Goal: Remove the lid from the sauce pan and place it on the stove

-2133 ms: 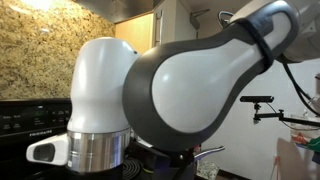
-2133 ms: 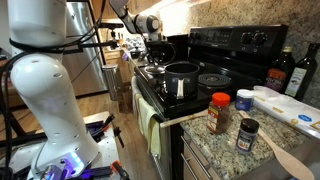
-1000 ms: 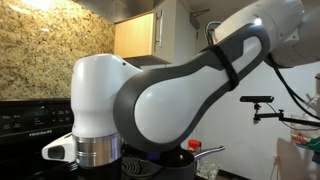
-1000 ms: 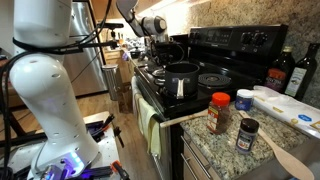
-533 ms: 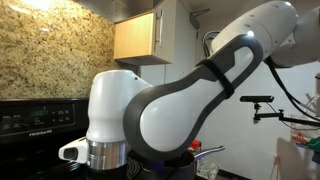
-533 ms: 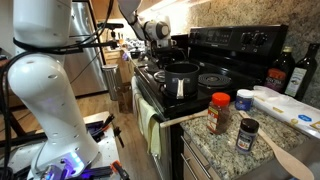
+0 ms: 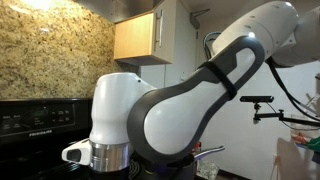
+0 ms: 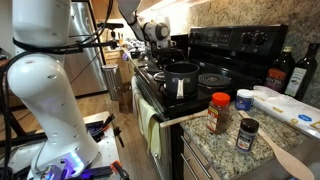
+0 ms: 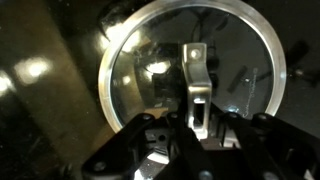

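Glass lid (image 9: 135, 95) lies on the stovetop; stove (image 7: 35, 118) panel lettering unreadably small.

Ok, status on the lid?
Hand above the lid, open or shut unclear. Lid on stovetop, not gripped. Its handle seen between the fingers.

**Item:** seven-joint white-and-grey robot arm (image 7: 190, 115).
**Shells:** glossy white, bulbous housings with a rounded white joint cap (image 7: 120, 105); the same white appears on the lower column (image 8: 45, 90).
**Seams:** matte dark grey bands (image 7: 222, 74) edging the white shells.
**Collar:** brushed silver metal ring (image 7: 110, 157) under the cap.
**Cabling:** thin black cables (image 7: 286, 85) (further ones (image 8: 88, 42) in an exterior view).
**End fitting:** black-bodied gripper (image 9: 197, 80), dimly lit, detail unclear.
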`<control>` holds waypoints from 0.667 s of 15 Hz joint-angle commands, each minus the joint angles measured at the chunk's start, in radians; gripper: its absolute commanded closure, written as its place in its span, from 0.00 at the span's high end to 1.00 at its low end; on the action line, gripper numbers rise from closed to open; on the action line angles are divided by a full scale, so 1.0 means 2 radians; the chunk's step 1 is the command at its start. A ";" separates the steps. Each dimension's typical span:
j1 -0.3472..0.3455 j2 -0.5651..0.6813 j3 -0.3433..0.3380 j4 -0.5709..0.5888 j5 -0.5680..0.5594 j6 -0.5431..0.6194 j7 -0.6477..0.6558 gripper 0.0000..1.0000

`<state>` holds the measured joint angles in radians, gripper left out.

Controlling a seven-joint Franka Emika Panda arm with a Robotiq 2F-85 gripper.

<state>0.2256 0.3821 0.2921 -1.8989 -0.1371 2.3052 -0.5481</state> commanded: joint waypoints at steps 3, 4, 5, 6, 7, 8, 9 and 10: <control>0.004 -0.032 0.004 -0.005 -0.005 -0.032 0.005 0.61; 0.009 -0.036 0.003 0.001 -0.011 -0.045 0.010 0.68; 0.014 -0.042 0.003 0.011 -0.016 -0.065 0.013 0.73; 0.017 -0.049 0.004 0.019 -0.018 -0.084 0.015 0.81; 0.022 -0.057 0.004 0.031 -0.023 -0.109 0.016 0.86; 0.027 -0.068 0.002 0.045 -0.030 -0.135 0.025 0.92; 0.029 -0.078 0.003 0.059 -0.031 -0.160 0.026 0.98; 0.030 -0.091 0.002 0.072 -0.030 -0.181 0.035 0.99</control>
<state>0.2725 0.2749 0.2976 -1.8088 -0.1731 2.0663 -0.5273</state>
